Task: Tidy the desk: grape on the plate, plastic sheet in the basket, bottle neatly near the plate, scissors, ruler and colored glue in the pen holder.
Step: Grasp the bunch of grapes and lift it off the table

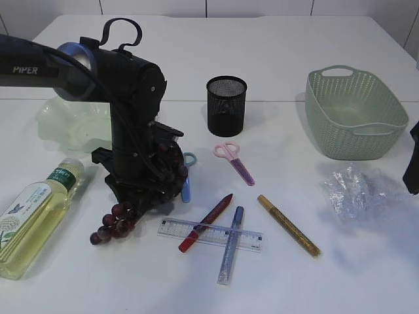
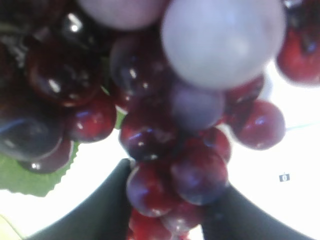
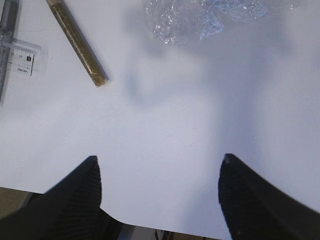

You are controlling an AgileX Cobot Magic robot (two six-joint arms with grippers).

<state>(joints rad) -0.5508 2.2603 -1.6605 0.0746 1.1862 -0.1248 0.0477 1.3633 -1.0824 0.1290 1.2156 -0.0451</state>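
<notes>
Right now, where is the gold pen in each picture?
Exterior view: the gold pen lies lower right of the middle, slanting, right of the ruler.
Left wrist view: not in it; grapes fill the picture.
Right wrist view: top left, slanting down to the right, with the ruler's end at the left edge.
Shared landmark: the ruler, seen in the exterior and right wrist views.

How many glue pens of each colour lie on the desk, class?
Red glue pen: 1
Blue-silver glue pen: 1
Gold glue pen: 1
Total: 3
</notes>
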